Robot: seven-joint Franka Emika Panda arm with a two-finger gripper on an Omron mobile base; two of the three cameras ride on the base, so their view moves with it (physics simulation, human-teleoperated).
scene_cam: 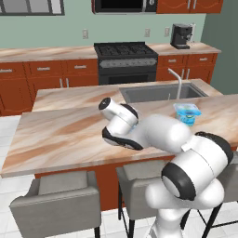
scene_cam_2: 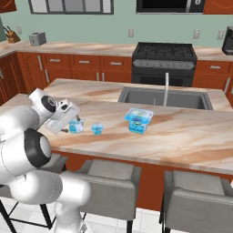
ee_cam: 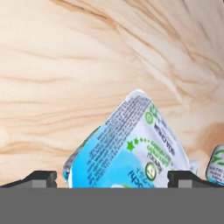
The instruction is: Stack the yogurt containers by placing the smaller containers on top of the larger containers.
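Pincer (ee_cam: 112, 179) spread wide, tips either side of mid yogurt tub (ee_cam: 131, 148) on worktop (ee_cam: 65, 65). Lid print w/ green stars, text too blurred to read.

Three tubs on the island counter (scene_cam_2: 182, 132): middle tub (scene_cam_2: 76, 126), tiniest tub (scene_cam_2: 96, 129), widest tub (scene_cam_2: 138, 119) rightmost.

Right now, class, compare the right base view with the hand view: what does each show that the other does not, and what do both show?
Right base view alone: the widest yogurt tub standing apart by the sink, and the stove. Hand view alone: the printed label on the middle tub and the open gripper straddling it. Both: that middle tub, the tiniest tub beside it, and the marbled counter.
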